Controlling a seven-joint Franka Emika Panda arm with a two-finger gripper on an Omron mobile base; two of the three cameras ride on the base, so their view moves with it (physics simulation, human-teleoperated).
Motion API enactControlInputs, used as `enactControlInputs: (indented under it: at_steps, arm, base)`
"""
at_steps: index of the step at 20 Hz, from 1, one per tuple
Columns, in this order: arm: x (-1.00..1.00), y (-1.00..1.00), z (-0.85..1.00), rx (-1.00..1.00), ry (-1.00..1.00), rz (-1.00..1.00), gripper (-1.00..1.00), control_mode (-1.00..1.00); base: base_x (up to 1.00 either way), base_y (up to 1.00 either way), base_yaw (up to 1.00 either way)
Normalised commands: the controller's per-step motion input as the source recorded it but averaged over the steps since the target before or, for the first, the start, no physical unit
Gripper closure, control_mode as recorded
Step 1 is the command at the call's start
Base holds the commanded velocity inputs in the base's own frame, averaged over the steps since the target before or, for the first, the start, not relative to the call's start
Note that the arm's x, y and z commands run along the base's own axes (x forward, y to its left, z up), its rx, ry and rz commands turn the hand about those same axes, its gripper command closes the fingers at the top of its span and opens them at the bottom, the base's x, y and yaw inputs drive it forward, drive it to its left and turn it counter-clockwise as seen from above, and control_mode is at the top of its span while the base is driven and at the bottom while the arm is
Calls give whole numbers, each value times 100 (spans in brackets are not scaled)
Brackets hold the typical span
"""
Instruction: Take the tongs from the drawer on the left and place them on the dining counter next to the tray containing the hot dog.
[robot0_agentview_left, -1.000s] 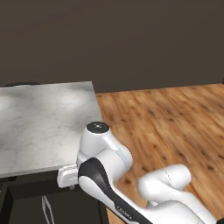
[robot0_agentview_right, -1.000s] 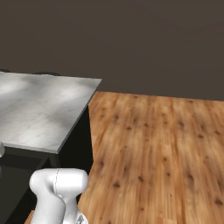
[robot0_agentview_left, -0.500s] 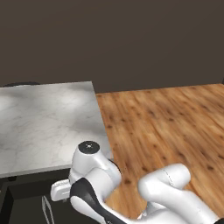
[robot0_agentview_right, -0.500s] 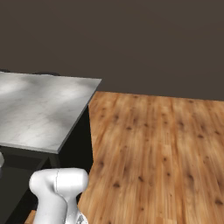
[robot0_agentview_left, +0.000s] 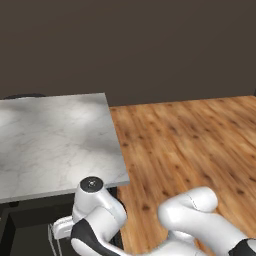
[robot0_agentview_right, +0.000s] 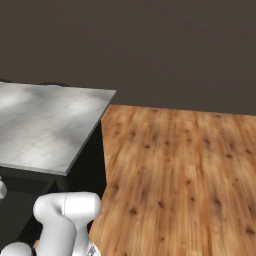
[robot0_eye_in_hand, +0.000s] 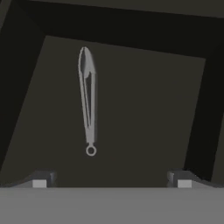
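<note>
The two-finger gripper (robot0_eye_in_hand: 112, 180) is hovering with its dark fingertips (robot0_eye_in_hand: 40, 180) spread wide, gripping nothing. Beyond them, the slim pale silver metal tongs (robot0_eye_in_hand: 87, 100) are lying flat on the floor of the shallow black drawer (robot0_eye_in_hand: 144, 113), ring end nearest the gripper. Farther off, the white-grey veined marble dining counter (robot0_agentview_left: 52, 140) is overhanging the drawer.

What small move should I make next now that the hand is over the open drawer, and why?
Probably shift the hand sideways toward the tongs, then descend. In the hand view they lie flat on the drawer floor, off-centre between the wide-apart fingertips of the open gripper, which holds nothing. Centring first should let both fingers straddle the narrow arms.
</note>
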Motion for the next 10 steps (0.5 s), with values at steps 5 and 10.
enactControlInputs:
  at_steps: [5, 10]
  arm:
    - [15, 49, -51, -3, 0, 0, -100, -100]
    - [9, 41, -51, 0, 1, 0, -100, -100]
  base:
    - [0, 0, 0]
    - [0, 0, 0]
